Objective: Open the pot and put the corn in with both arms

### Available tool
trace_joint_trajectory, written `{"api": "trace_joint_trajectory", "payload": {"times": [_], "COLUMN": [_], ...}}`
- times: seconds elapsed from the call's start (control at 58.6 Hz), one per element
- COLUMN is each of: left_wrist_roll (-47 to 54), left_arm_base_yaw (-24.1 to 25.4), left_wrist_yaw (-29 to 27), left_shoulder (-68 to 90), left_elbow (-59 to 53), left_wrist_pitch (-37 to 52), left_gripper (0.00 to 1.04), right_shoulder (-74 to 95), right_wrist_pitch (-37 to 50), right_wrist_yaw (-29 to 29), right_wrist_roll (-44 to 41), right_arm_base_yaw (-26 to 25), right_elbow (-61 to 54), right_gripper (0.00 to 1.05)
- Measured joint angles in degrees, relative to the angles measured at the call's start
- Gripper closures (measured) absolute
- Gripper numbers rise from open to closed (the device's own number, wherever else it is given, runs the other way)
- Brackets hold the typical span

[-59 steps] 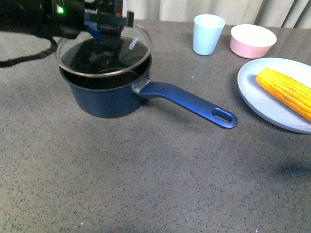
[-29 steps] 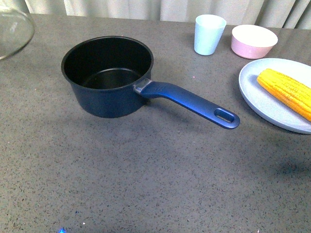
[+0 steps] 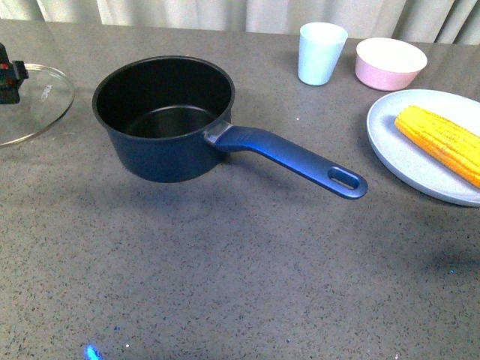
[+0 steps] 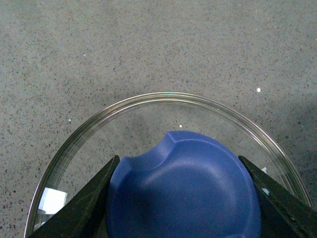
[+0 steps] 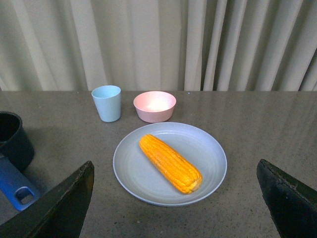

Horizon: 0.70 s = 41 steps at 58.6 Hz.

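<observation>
The dark blue pot point(image 3: 163, 120) stands open at the table's back left, its long handle point(image 3: 300, 160) pointing right and toward me. Its glass lid point(image 3: 34, 101) is at the far left edge, low over or on the table. My left gripper point(image 4: 183, 198) is shut on the lid's blue knob point(image 4: 183, 186), with only a bit of the gripper point(image 3: 9, 79) showing in the front view. The yellow corn point(image 3: 442, 142) lies on a pale blue plate point(image 3: 409, 161) at the right. My right gripper point(image 5: 176, 198) is open, back from the corn point(image 5: 170, 162) and facing it with nothing between its fingers.
A light blue cup point(image 3: 321, 52) and a pink bowl point(image 3: 390, 63) stand at the back right, behind the plate point(image 5: 148, 183). Curtains hang beyond the table's far edge. The grey tabletop point(image 3: 225, 277) stretches toward me in front of the pot.
The lid has come off the pot and been carried left. Half a second ago it was high at the left corner; now it sits lower beside the pot.
</observation>
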Motion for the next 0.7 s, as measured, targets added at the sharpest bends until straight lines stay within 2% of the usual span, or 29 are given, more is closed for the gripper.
{"api": "trace_joint_trajectory", "payload": {"times": [0.648, 0.682, 0.7], "left_wrist_roll": [-1.11, -1.16, -1.25], "left_arm_base_yaw": [-1.11, -1.11, -1.11], "left_wrist_yaw": [0.26, 0.26, 0.26], "left_shoulder": [4.68, 4.68, 4.68], "left_elbow": [-2.71, -2.78, -2.84], "left_wrist_pitch": [4.79, 4.85, 4.90], "left_gripper": [0.45, 0.44, 0.40], "right_shoulder": [0.00, 0.00, 0.00], "right_wrist_pitch": [0.00, 0.00, 0.00], "right_wrist_yaw": [0.00, 0.00, 0.00], "right_wrist_roll": [0.00, 0.00, 0.00], "right_arm_base_yaw": [0.00, 0.00, 0.00], "right_elbow": [0.00, 0.00, 0.00], "right_gripper": [0.09, 0.09, 0.09]}}
